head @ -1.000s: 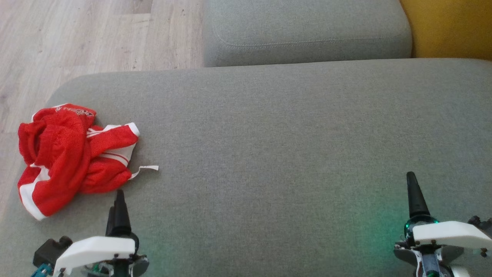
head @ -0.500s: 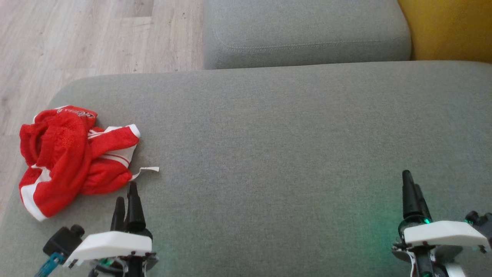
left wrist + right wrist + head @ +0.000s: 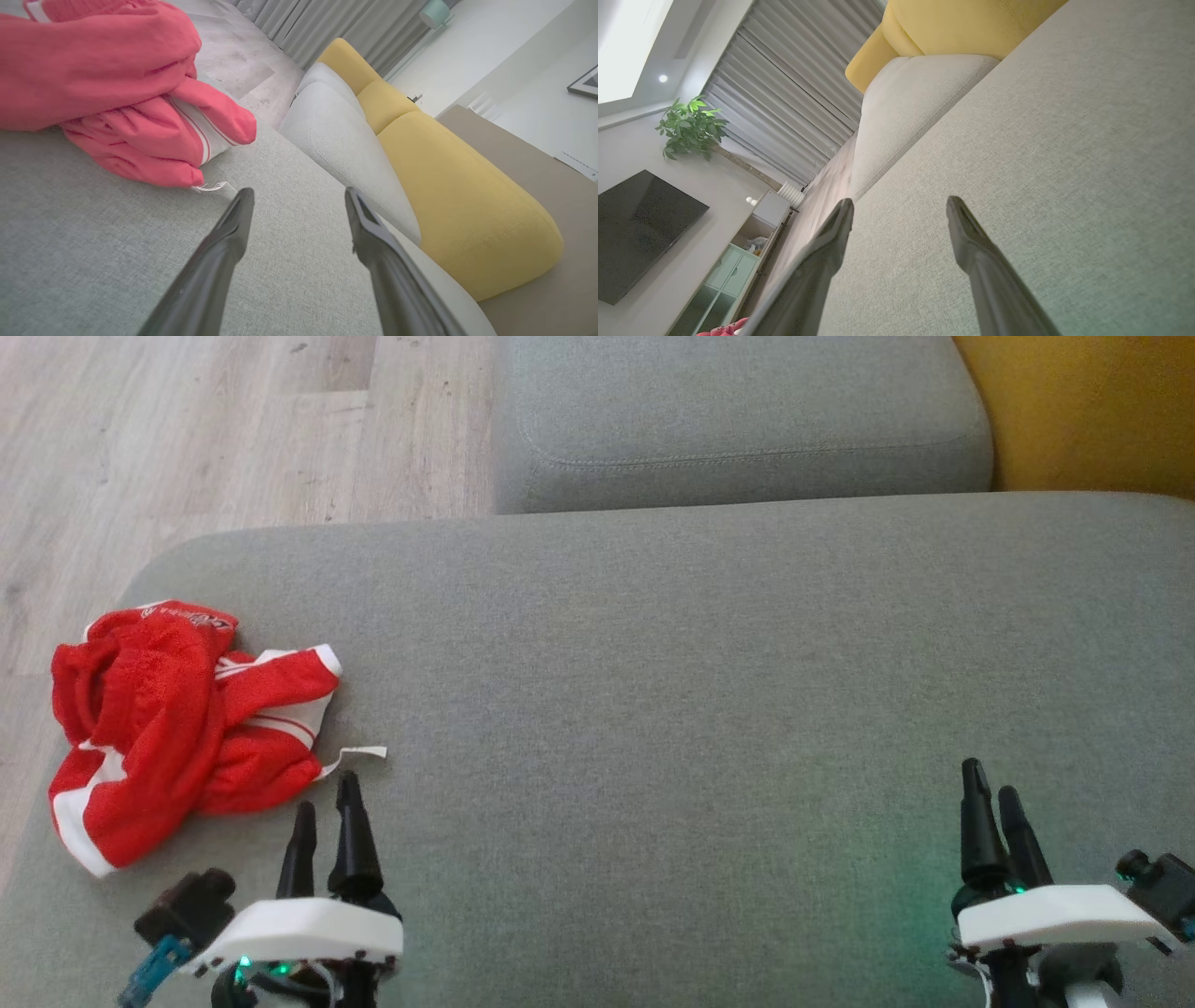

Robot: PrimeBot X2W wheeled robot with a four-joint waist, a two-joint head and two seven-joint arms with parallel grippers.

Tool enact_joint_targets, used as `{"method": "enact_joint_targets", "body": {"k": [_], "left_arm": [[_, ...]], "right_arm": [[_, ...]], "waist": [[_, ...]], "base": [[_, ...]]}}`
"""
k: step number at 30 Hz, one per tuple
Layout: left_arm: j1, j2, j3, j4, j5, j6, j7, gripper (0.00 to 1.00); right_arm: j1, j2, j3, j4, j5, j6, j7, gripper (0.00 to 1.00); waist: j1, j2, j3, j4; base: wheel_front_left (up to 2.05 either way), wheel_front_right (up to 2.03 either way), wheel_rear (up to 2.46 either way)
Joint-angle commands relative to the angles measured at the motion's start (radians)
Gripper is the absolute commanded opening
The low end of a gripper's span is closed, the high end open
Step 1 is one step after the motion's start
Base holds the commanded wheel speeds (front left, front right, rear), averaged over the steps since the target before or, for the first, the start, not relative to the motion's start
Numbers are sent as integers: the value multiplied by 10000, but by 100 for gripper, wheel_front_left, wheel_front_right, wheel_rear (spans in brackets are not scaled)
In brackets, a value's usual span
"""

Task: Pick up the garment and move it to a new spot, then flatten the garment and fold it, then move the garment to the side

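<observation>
The garment point(image 3: 177, 719) is a crumpled red piece with white trim, heaped near the left end of the grey sofa seat point(image 3: 672, 691); a white drawstring point(image 3: 359, 754) trails from it to the right. In the left wrist view the garment point(image 3: 107, 93) bulks at the upper left, its white string end just beyond the left fingertip. My left gripper point(image 3: 327, 793) is open, just below and right of the heap, not touching it; its own view shows the left gripper point(image 3: 299, 198) with nothing between the fingers. My right gripper point(image 3: 991, 780) is open over bare cushion at the lower right, as the right gripper point(image 3: 900, 205) shows in its wrist view.
A second grey cushion point(image 3: 738, 420) lies beyond the seat, with a yellow cushion point(image 3: 1092, 411) at the top right. Wooden floor point(image 3: 187, 439) runs past the seat's left and far edges. The garment lies close to the seat's left edge.
The left gripper has moved forward and right, nearer the garment's drawstring, and has turned a little. The right gripper has turned slightly, showing both fingers. The camera has tilted a little.
</observation>
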Motion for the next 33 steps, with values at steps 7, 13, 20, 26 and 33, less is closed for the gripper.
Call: {"method": "enact_joint_targets", "body": {"k": [7, 13, 20, 26, 33], "left_arm": [[-266, 54, -93, -409, 1021, 187, -317, 100], [-251, 56, -233, -412, 1690, 304, -496, 100], [-287, 58, -405, -421, 2380, 415, -673, 100], [-302, 60, -587, -487, 3076, 531, -851, 100], [-287, 62, -782, -417, 3852, 666, -1059, 100]], "right_arm": [[-190, -73, 276, -451, -1051, -4, -320, 100], [-143, -76, 369, -497, -1721, -5, -497, 100], [-72, -80, 427, -561, -2388, -5, -673, 100], [-34, -84, 494, -580, -3088, -5, -850, 100], [36, -88, 619, -609, -3930, -6, -1056, 100]], "waist": [[0, 0, -86, 13], [0, 0, -139, -3], [0, 0, -150, 21], [0, 0, -178, 64], [0, 0, -232, 70]], "base": [[0, 0, 0], [0, 0, 0], [0, 0, 0], [0, 0, 0], [0, 0, 0]]}}
